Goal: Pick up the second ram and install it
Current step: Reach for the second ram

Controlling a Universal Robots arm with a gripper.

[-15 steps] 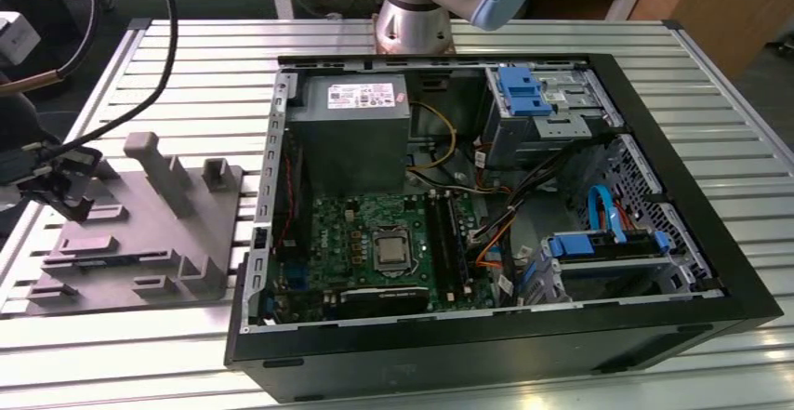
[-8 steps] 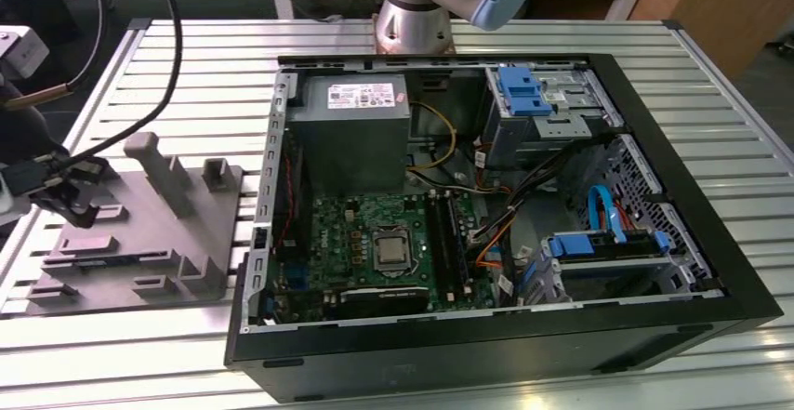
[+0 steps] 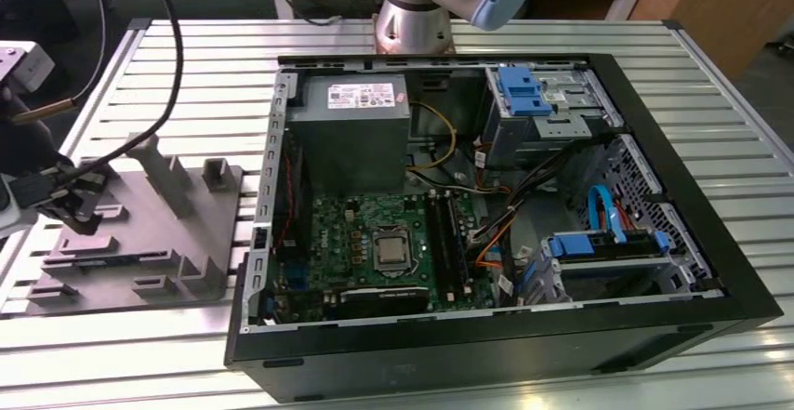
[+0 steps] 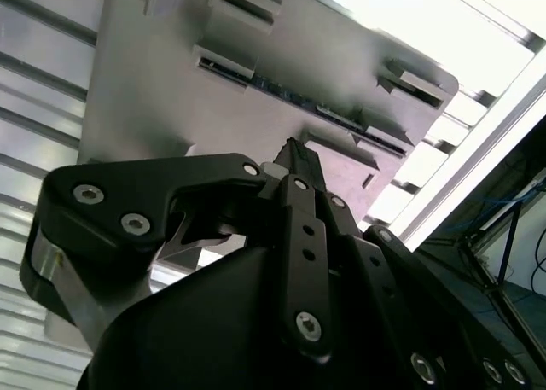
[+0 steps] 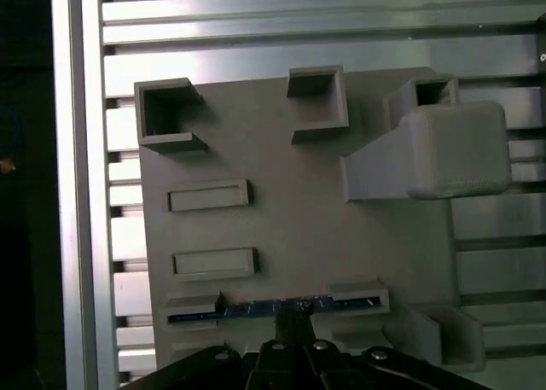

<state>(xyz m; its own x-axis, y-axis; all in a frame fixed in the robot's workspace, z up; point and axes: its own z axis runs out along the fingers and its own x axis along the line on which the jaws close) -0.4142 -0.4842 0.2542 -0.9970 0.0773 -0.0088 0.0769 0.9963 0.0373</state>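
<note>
— Where is the second ram (image 5: 273,305) (image 4: 264,84) now?
— It stands on edge in a slot of the grey fixture plate (image 5: 341,228). Its blue edge shows in both wrist views.
— And your gripper (image 5: 290,322)?
— Mine hangs right at the stick's middle. It is closed on nothing; I cannot tell whether it is touching. In the exterior view it sits over the plate's nine o'clock side, and the plate lies at nine o'clock from the open computer case (image 3: 496,345).

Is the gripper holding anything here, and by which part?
No, nothing. The gripper sits at the middle of the second ram, which lies in its slot on the grey fixture plate.
</note>
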